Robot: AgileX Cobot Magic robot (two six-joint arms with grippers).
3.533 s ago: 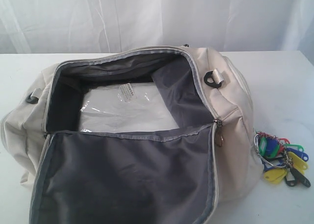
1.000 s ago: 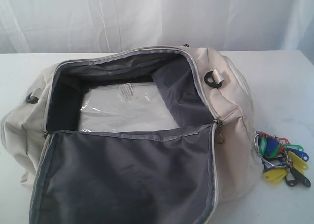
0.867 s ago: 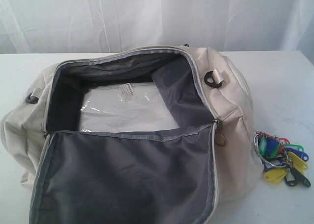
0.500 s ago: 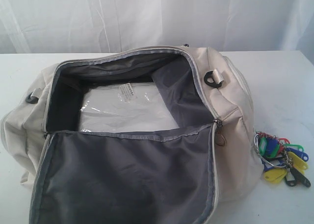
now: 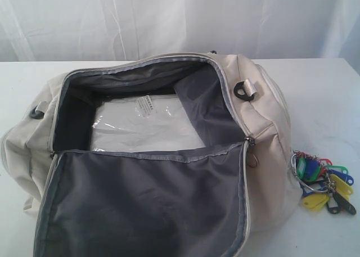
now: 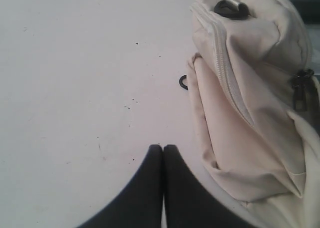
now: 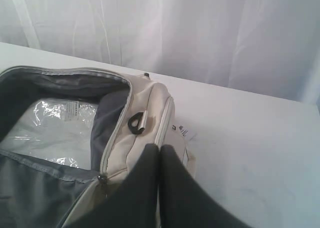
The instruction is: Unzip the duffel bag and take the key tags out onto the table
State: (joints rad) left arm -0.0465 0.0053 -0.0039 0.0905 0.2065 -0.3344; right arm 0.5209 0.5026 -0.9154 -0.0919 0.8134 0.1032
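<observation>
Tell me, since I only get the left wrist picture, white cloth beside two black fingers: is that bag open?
Observer: Yes. The exterior view shows the duffel bag unzipped, its grey-lined flap laid open on the near side.
Operator: Anything inside?
Observer: A white packet in clear plastic lies flat on the bottom.
Operator: Is anything outside it?
Observer: The key tags lie on the table, beside the bag's right end.

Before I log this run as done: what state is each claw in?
Left claw: closed, holding nothing.
Right claw: closed, holding nothing.
</observation>
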